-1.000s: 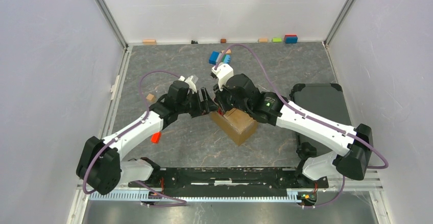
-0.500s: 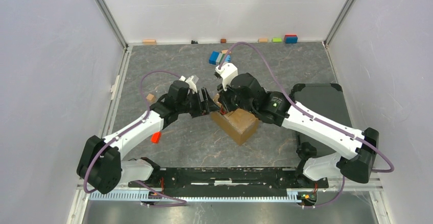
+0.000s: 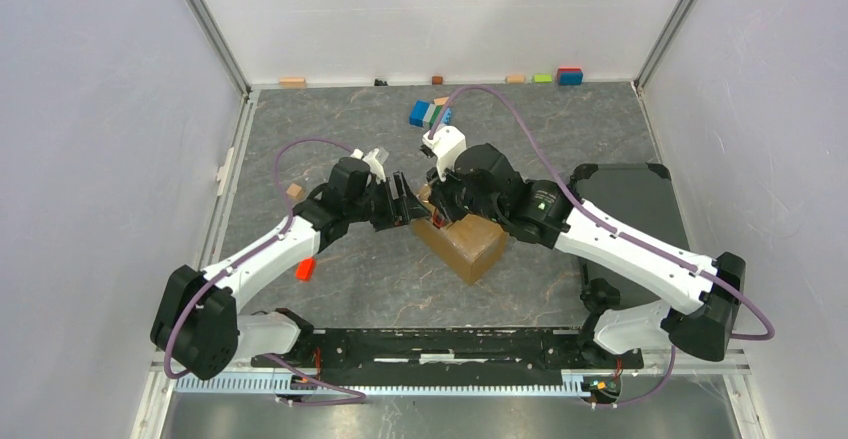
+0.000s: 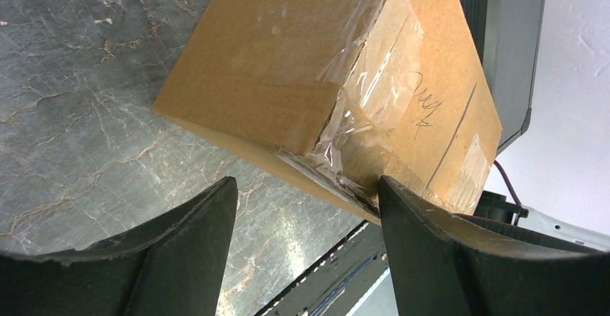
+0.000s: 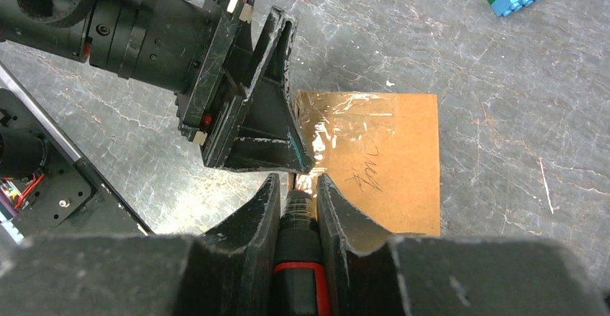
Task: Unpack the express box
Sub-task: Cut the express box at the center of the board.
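The express box (image 3: 470,244) sits mid-table, taped shut, nothing unpacked. Our left gripper (image 4: 306,190) gapes open at its left end; our right gripper (image 5: 296,186) clamps a black tool (image 5: 296,237), tip at the tape (image 4: 374,64). We judge cutting and emptying remain.

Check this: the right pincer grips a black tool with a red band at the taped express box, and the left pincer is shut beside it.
One error: the left pincer is open, as the left wrist view shows. The right pincer does grip the tool at the express box.
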`<state>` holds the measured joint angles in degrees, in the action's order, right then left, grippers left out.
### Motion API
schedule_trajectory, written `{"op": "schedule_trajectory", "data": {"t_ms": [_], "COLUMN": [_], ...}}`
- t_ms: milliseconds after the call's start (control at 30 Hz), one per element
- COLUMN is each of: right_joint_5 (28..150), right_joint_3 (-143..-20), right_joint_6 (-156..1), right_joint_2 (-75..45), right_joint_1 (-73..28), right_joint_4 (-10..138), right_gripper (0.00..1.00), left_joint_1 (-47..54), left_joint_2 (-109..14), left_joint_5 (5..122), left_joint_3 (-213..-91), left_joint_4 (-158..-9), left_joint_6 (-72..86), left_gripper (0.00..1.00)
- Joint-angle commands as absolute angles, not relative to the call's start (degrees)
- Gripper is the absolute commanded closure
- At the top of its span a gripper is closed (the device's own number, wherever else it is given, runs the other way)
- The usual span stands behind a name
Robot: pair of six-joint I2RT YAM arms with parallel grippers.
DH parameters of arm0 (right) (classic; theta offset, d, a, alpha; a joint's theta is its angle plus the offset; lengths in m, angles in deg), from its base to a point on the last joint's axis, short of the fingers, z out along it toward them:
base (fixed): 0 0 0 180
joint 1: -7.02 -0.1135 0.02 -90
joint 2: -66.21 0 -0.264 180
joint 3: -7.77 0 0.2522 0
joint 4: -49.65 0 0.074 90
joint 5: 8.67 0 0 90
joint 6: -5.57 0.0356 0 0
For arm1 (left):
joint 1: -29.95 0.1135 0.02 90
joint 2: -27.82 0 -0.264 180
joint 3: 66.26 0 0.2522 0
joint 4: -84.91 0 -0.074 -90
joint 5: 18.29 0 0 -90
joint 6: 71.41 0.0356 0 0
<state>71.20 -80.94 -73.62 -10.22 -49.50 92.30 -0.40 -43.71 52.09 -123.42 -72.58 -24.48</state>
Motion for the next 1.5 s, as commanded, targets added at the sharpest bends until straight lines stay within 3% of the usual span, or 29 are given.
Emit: {"op": "schedule_trajectory", "data": {"t_ms": [0, 1467], "right_joint_5": [71.38, 72.42], "right_joint_3": [-80.57, -84.96], "right_joint_6": [-75.07, -74.33], "right_joint_2": [-7.86, -5.87], "right_joint_1": [-49.24, -49.26], "right_joint_4": [94.84, 106.9], "right_gripper": [1.0, 1.0], "left_joint_1": [0.39, 8.76], "left_joint_2": [-45.39, -47.74], "left_joint_5": [54.66, 52.71], "left_joint_3": [-124.38, -131.18], "left_joint_4": [-66.3, -62.69], "left_joint_6": [-19.62, -14.44], "left_gripper": [0.23, 0.18]}}
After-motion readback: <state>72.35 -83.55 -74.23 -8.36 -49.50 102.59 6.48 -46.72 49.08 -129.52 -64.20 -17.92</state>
